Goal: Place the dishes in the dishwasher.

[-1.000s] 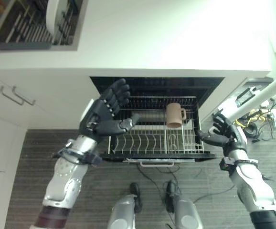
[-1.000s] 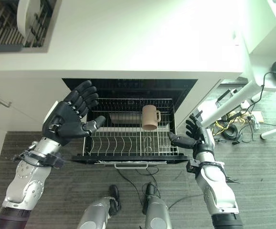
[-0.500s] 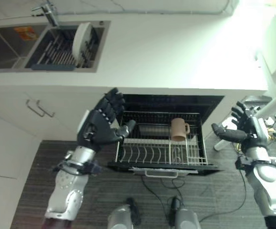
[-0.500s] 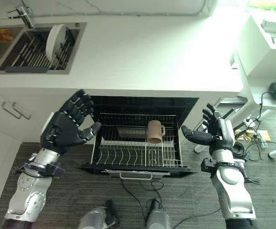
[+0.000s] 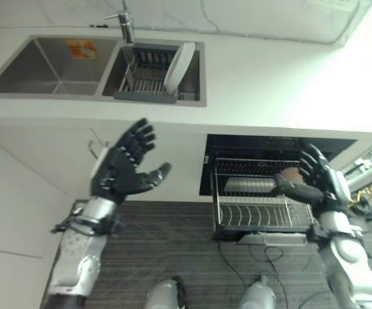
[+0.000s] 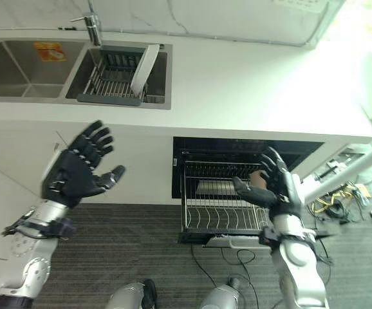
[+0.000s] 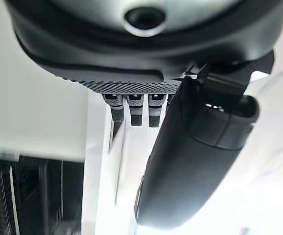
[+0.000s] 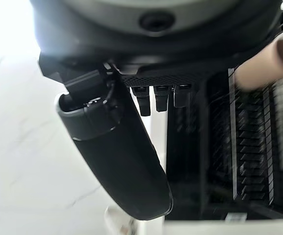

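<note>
Well apart, both hands (image 5: 123,170) (image 5: 320,183) spread empty.

Silver-grey arms, dark hands (image 5: 125,172).

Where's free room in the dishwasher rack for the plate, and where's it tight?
Free: front tine rows of the dishwasher rack, left of the right hand. Tight: right rear by the mug. The plate stands in the sink rack; left hand is open.
</note>
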